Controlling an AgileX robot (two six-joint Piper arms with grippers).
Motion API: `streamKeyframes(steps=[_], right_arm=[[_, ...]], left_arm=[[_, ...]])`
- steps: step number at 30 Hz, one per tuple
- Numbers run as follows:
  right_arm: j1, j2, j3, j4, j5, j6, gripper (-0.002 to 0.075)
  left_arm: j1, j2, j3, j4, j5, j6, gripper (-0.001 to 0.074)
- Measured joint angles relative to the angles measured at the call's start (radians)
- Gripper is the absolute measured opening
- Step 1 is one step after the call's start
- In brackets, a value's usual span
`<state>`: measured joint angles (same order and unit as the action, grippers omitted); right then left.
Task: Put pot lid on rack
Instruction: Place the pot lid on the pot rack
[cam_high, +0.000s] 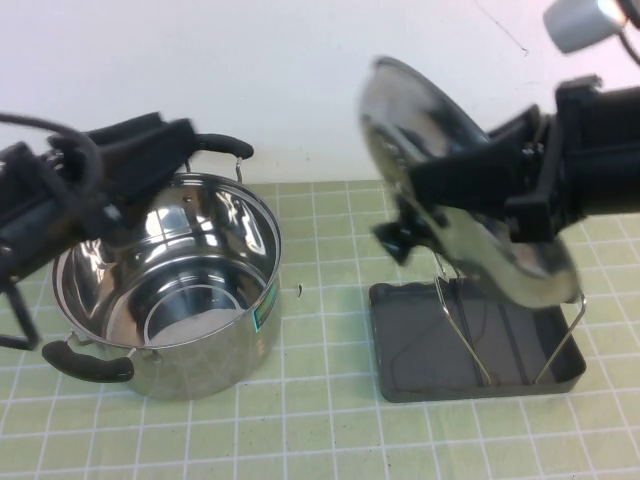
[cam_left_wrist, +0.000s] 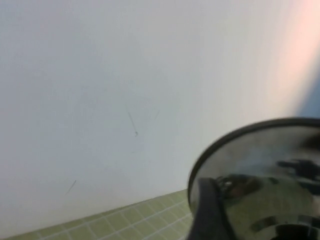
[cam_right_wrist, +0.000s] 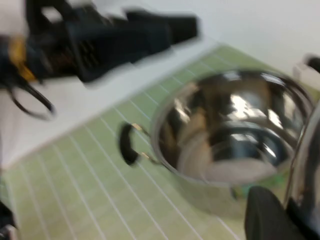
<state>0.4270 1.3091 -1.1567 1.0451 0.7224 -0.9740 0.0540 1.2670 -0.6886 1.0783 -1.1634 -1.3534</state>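
The only label in sight is a small green-and-white sticker on the outer wall of the steel pot (cam_high: 190, 290), near its rim; its writing is too small to read.

The pot lid (cam_high: 455, 200) hangs in the air over the right half of the desk, tilted steeply on edge, its black knob (cam_high: 398, 240) facing the left side of the desk. The right gripper (cam_high: 470, 175) reaches in from the right edge, and its dark fingers (cam_high: 455, 178) sit clamped on the lid's near rim, about midway up, so the jaws are closed narrowly on the metal edge. Whether the lid's lower rim touches the wire loops of the rack (cam_high: 440, 375) cannot be made out. The rack is a dark tray resting on the green grid mat (cam_high: 330, 420), toward the desk's right near part.

The pot stands open on the left half of the desk, well apart from the rack, one black handle toward the near edge and one toward the far edge. The left gripper (cam_high: 150, 150) hovers over the pot's far-left rim, away from the lid; its jaws are partly open, though whether they are moving cannot be told. In the right wrist view, the pot (cam_right_wrist: 230, 135) shows with the left arm (cam_right_wrist: 100, 35) beyond it.
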Motion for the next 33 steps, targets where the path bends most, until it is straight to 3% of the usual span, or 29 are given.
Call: streamKeyframes(steps=[5, 8, 15, 26, 33], right_arm=[[-0.002, -0.008, 0.013, -0.158, -0.064, 0.132, 0.0077], [-0.002, 0.003, 0.054, -0.158, -0.159, 0.149, 0.0077], [-0.002, 0.084, 0.134, -0.094, -0.275, 0.142, 0.0077], [-0.002, 0.123, 0.140, 0.256, -0.343, -0.161, 0.0076], [-0.002, 0.123, 0.140, 0.323, -0.347, -0.227, 0.0076]], left_arm=[[0.096, 0.000, 0.000, 0.105, 0.000, -0.120, 0.0114], [0.109, 0.000, 0.000, 0.182, 0.000, -0.133, 0.0034], [0.109, 0.000, 0.000, 0.334, -0.011, -0.142, 0.0003], [0.109, 0.000, 0.000, 0.352, -0.011, -0.142, 0.0002], [0.109, 0.000, 0.000, 0.357, -0.013, -0.142, 0.0002]])
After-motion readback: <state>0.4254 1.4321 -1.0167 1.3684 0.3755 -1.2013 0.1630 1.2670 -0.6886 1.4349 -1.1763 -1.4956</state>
